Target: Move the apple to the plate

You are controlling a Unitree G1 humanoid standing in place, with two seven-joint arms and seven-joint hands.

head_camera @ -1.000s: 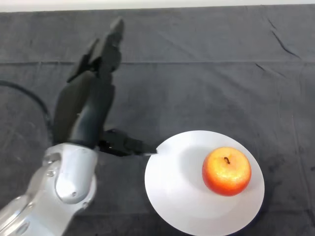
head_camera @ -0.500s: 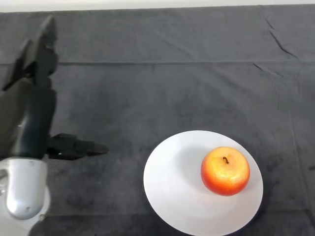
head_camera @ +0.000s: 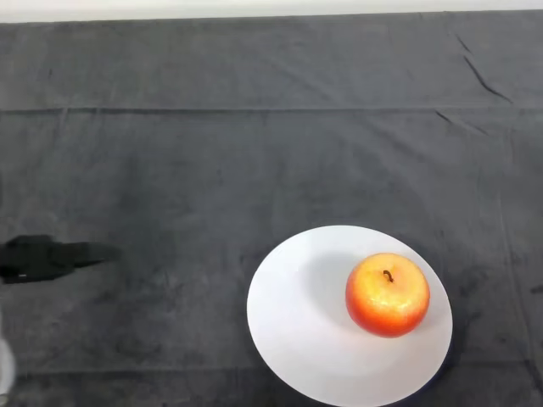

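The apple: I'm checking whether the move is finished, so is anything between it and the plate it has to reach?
Nothing visible is. The apple already sits on the white plate, right of its middle, stem up. Only a dark tip of the left hand shows at the view's left edge, apart from both.

— Apple (head_camera: 387, 294)? 
— Red-orange, yellow-flushed, stem up, resting on plate's right half, well right of the hand (head_camera: 42, 258).
— Plate (head_camera: 297, 339)? 
— White, round, flat on bench.

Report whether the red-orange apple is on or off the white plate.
On. The round red-orange apple sits stem-up inside the white round plate, right of its middle, with nothing holding it.
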